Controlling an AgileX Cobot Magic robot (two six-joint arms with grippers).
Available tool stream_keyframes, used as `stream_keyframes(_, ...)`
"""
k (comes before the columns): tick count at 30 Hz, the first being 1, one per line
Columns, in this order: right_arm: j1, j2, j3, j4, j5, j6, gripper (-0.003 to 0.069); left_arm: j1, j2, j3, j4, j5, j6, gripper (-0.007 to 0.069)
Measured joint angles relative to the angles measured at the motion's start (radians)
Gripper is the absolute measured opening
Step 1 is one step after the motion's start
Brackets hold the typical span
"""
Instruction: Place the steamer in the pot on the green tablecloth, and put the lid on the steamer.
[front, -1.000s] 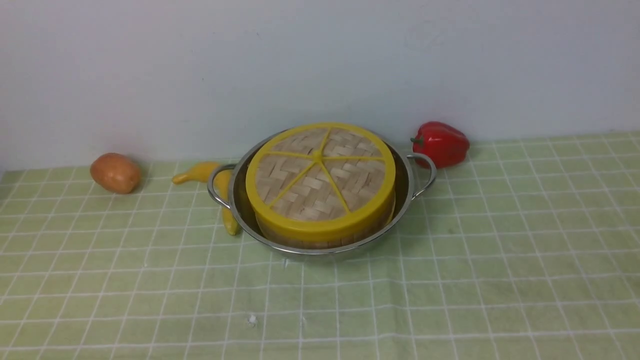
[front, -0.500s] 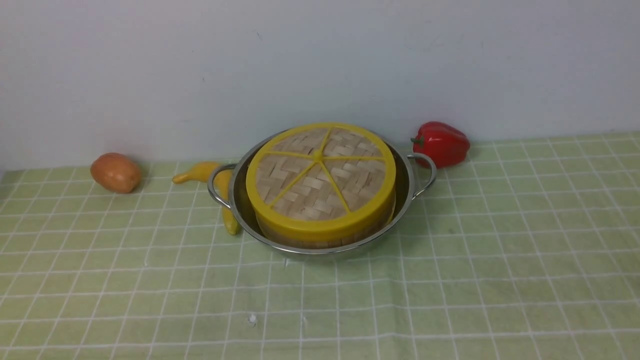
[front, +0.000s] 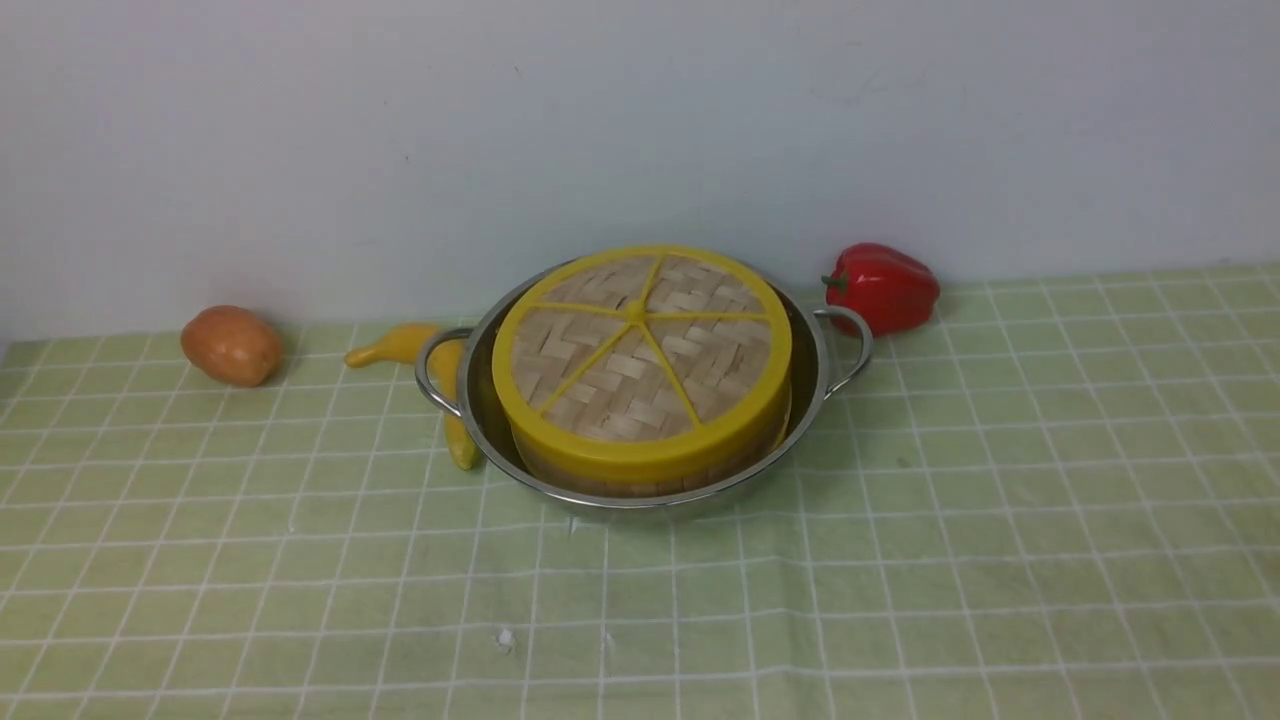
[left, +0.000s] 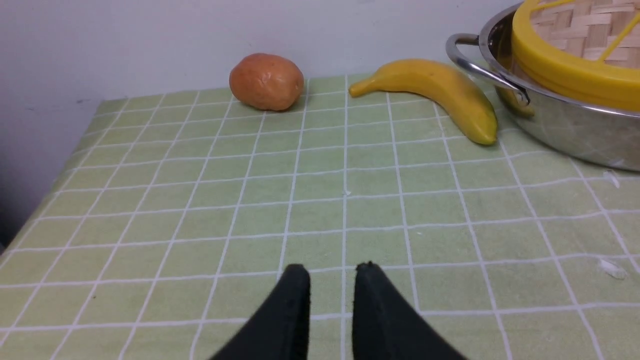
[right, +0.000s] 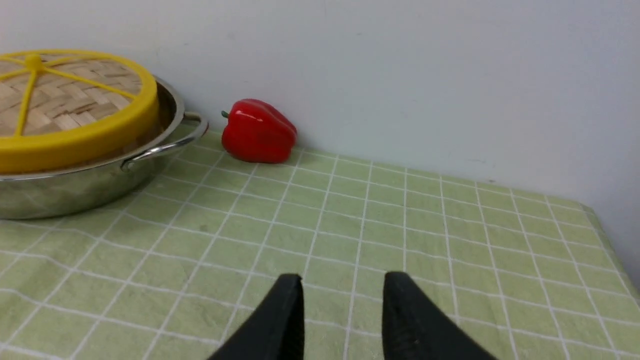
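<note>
Tablecloth (front: 1000, 480): pot (front: 820, 380) holds lidded steamer (front: 640, 482).

A potato (front: 231, 345) lies at the far left near a pale wall (front: 400, 130), a banana (front: 420, 352) just beside it to the right, while a red pepper (front: 882, 287) sits against the wall on the right

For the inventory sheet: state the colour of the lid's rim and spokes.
Yellow, around a pale woven-bamboo centre. The lid shows best in the front view.
</note>
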Motion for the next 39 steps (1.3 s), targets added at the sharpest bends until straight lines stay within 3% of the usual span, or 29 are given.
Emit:
stream_keyframes(5,-0.006,-0.066,0.150,-0.004,-0.141,0.015,0.0248,0.000,-0.001,0.000,0.000,0.000,0.000,0.0138)
stream_keyframes(11,-0.006,-0.067,0.187,-0.004,-0.248,0.048,0.0248,0.000,-0.001,0.000,0.000,-0.001,0.000,0.0145)
stream_keyframes(39,-0.006,-0.067,0.187,-0.004,-0.259,0.085,0.0248,0.000,-0.001,0.000,0.000,-0.001,0.000,0.0191)
